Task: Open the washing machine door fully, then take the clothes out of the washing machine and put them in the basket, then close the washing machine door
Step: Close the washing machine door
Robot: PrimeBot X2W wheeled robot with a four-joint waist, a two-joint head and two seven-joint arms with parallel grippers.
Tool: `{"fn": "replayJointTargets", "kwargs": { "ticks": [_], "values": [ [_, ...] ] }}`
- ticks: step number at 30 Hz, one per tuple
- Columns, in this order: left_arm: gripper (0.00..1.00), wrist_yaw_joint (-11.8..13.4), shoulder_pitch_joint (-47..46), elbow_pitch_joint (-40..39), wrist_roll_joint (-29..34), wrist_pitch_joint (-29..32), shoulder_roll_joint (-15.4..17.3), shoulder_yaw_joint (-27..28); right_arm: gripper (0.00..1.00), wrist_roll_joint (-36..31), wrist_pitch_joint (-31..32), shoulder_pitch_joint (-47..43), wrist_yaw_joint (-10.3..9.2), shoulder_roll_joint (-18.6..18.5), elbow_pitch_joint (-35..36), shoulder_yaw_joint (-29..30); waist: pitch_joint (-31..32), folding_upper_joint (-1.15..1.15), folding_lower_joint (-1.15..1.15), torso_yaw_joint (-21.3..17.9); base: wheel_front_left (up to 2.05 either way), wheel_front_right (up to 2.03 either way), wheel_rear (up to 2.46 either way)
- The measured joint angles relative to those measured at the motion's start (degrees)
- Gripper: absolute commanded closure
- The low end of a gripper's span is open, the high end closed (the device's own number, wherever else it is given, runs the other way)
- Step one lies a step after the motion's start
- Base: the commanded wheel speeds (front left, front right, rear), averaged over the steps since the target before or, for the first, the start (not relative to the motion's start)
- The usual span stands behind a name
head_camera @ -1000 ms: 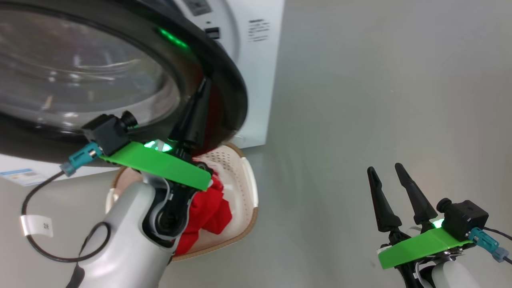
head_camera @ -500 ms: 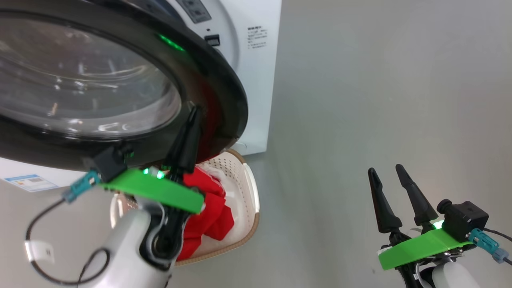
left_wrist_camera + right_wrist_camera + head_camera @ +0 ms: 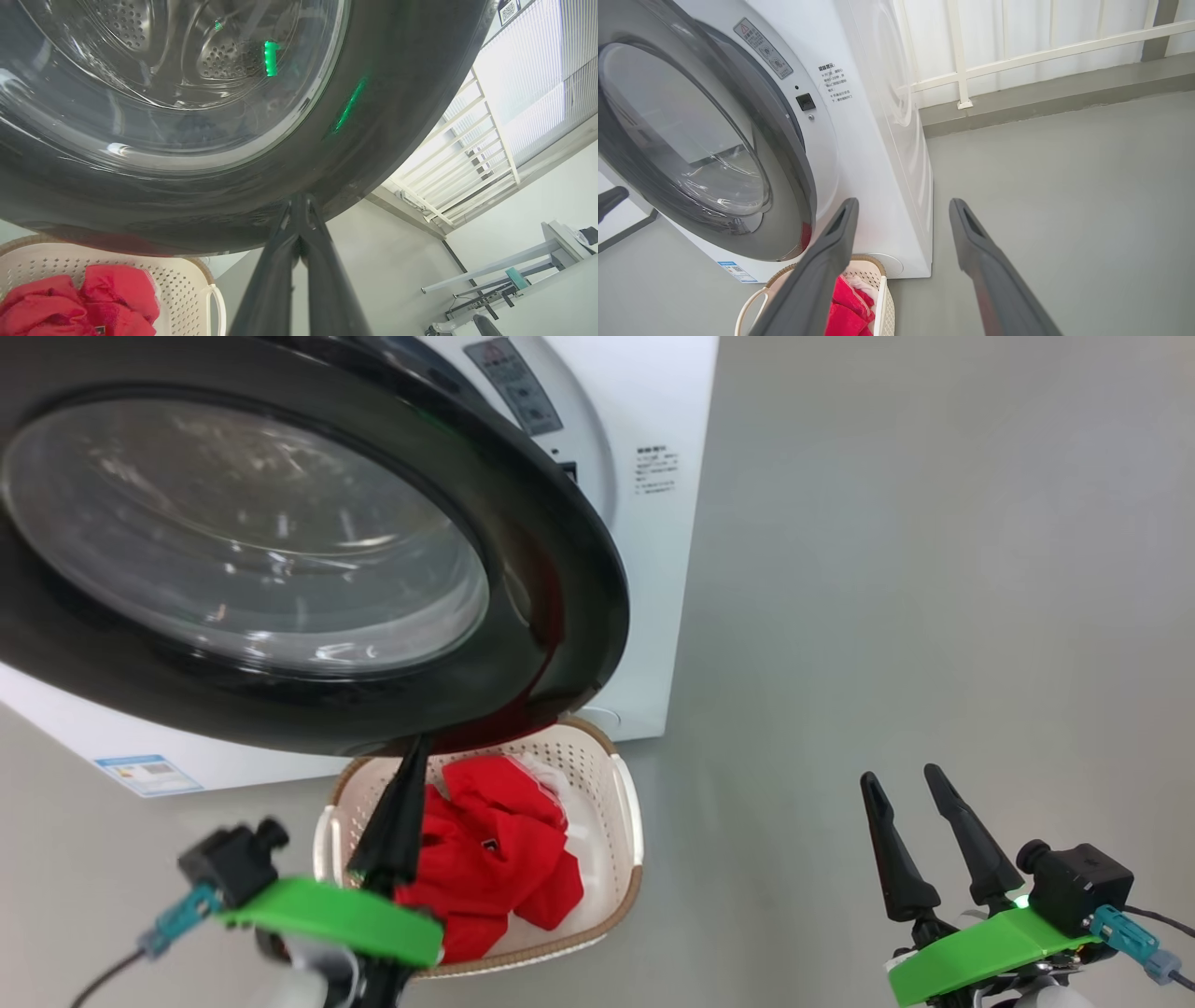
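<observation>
Door point(image 3: 280, 541) ajar above basket point(image 3: 599, 775) of clothes point(image 3: 495, 859), left claw point(image 3: 420, 747) clenched just under its rim, right claw point(image 3: 902, 777) released.

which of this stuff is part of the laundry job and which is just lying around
Job: washing machine, washing machine door, clothes, basket.
Just there: white railing, grey table.

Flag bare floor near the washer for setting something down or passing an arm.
Free: the grey floor right of the big white front-loading washing machine, up to the open right gripper. Crowded: under the glossy black-rimmed round door, where the cream perforated plastic basket of red fabric clothes sits and the shut left gripper points at the rim.
</observation>
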State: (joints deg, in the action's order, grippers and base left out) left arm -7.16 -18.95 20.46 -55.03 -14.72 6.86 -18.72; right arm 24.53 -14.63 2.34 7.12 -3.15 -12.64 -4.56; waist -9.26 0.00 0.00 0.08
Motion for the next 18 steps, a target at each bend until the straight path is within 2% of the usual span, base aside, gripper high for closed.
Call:
{"fn": "replayJointTargets", "kwargs": {
  "ticks": [3,11,15,18],
  "values": [
    [0.99,0.0,3.1,-0.1,1.9,0.0,0.1,1.8,0.00,0.0,0.0,-0.1,0.00,-0.1,0.0,0.0,0.9,0.00,0.00,0.7,0.00,0.00,0.00],
    [0.76,0.0,9.6,-0.5,5.8,0.0,0.2,6.4,0.00,0.0,0.0,-2.9,0.00,-0.3,-0.1,0.0,2.9,0.00,0.00,2.6,0.00,0.00,0.00],
    [0.54,0.0,11.3,-0.9,8.7,0.0,0.4,8.5,0.00,0.0,0.0,-3.5,0.00,-0.5,-0.1,0.1,3.7,0.00,0.00,3.4,0.00,0.00,0.00],
    [0.15,0.0,12.5,-1.5,11.7,0.0,0.6,10.3,0.00,0.0,0.0,-3.7,0.00,-0.6,-0.1,0.1,4.3,0.00,0.00,3.7,0.00,0.00,0.00]
  ]
}}
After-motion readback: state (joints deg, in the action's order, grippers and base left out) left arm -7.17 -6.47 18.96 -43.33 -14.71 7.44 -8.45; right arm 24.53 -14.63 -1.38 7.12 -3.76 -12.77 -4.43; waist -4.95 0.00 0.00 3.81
